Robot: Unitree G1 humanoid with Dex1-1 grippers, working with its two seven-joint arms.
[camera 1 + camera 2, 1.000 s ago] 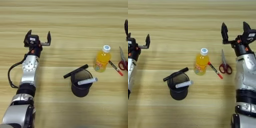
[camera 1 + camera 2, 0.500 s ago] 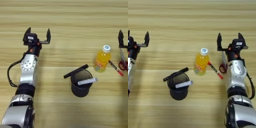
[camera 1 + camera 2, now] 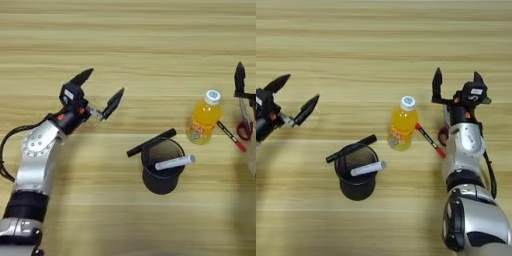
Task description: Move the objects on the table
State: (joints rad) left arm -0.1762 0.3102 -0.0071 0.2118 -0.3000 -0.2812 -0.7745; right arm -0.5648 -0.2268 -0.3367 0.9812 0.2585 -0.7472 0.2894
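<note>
Both grippers are spread wide and hold nothing. Left gripper hovers over bare table, well left of the cluster, fingers angled toward it. Right gripper sits just right of the orange-drink bottle, above the red-handled scissors, which its arm mostly hides in the right eye view. Bottle stands upright mid-right. Red-tipped pen lies diagonally just beside the bottle's base. Black cup stands in front-left of the bottle, white marker standing in it, leaning out over its rim, black marker lying at its back edge; contact with the rim unclear. Likely pick is the black cup with the left gripper: approach from the side, clamp the body below the rim, and lift straight to avoid dragging the black marker. Bring the left gripper to the cup; the white marker stands inside it.
</note>
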